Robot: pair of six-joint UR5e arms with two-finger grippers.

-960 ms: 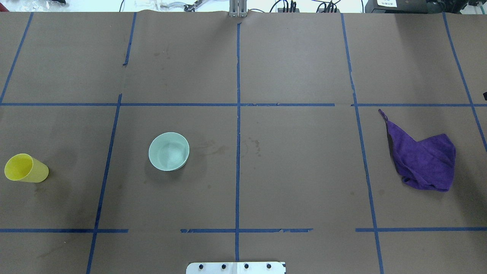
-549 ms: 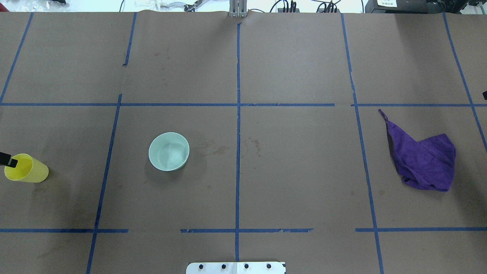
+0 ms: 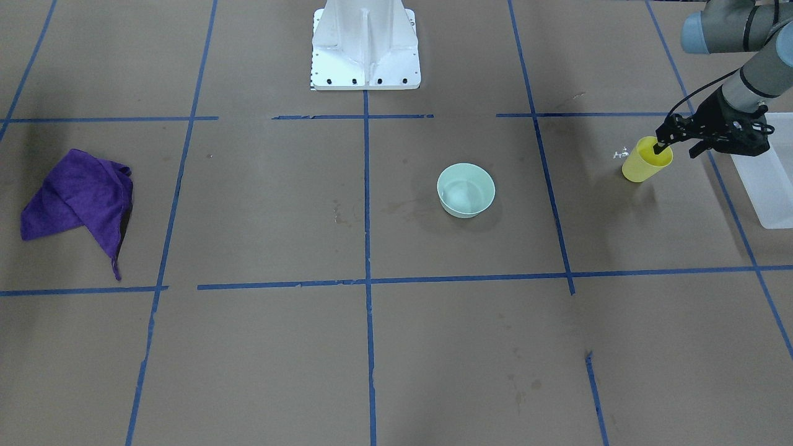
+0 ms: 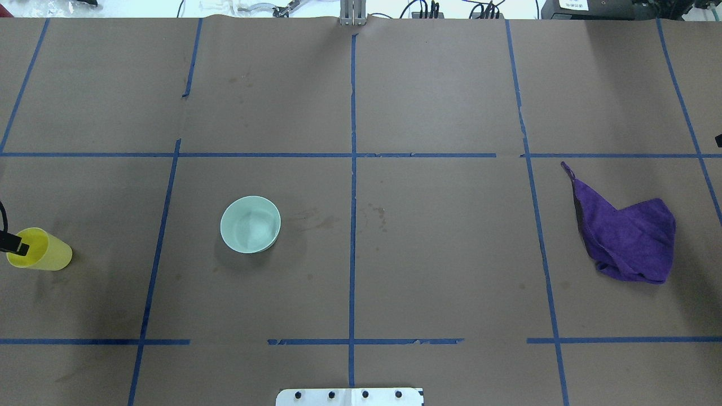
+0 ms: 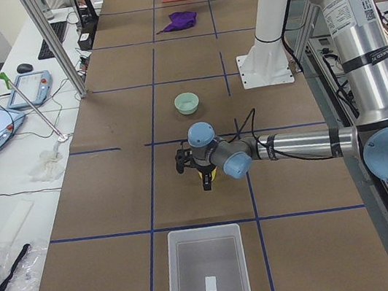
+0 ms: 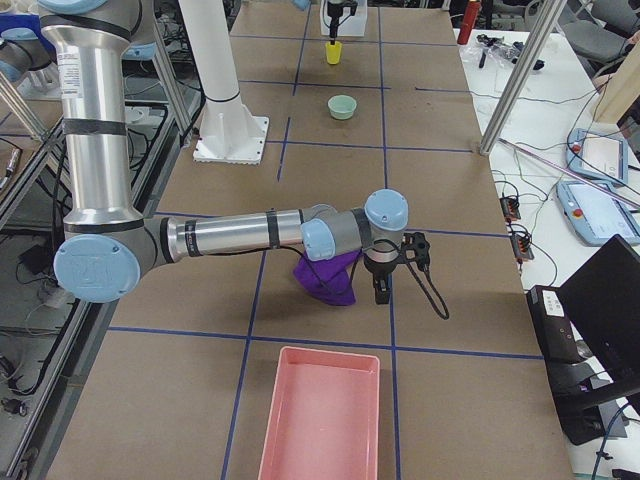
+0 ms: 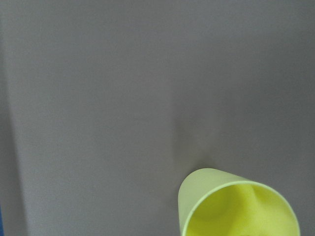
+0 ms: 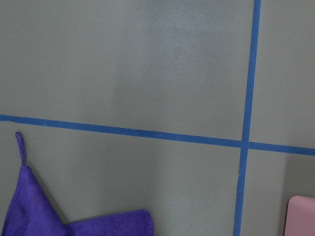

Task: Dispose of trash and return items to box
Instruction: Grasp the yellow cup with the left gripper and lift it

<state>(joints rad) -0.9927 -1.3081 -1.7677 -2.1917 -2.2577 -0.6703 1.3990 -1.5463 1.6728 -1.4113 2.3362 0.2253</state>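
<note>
The yellow cup [image 4: 45, 258] stands upright at the table's far left; it also shows in the front view [image 3: 644, 166] and the left wrist view [image 7: 236, 206]. My left gripper [image 3: 678, 148] is open at the cup's rim, with one finger [image 4: 16, 246] over its mouth and the other outside. The mint-green bowl [image 4: 250, 224] stands upright, right of the cup, untouched. The frosted white box [image 5: 207, 276] lies beyond the cup at the left end [image 3: 765, 179]. My right gripper [image 6: 385, 275] hovers by the purple cloth [image 4: 629, 237]; it is open.
A pink tray [image 6: 320, 415] lies at the table's right end, beyond the cloth. The white robot base [image 3: 365, 46] stands at the near middle edge. A tiny white scrap [image 3: 619, 153] lies beside the cup. Blue tape lines grid the brown paper.
My left gripper has come in from the left edge, and one finger now sits over the cup's mouth. The cup, bowl and cloth have not moved.
</note>
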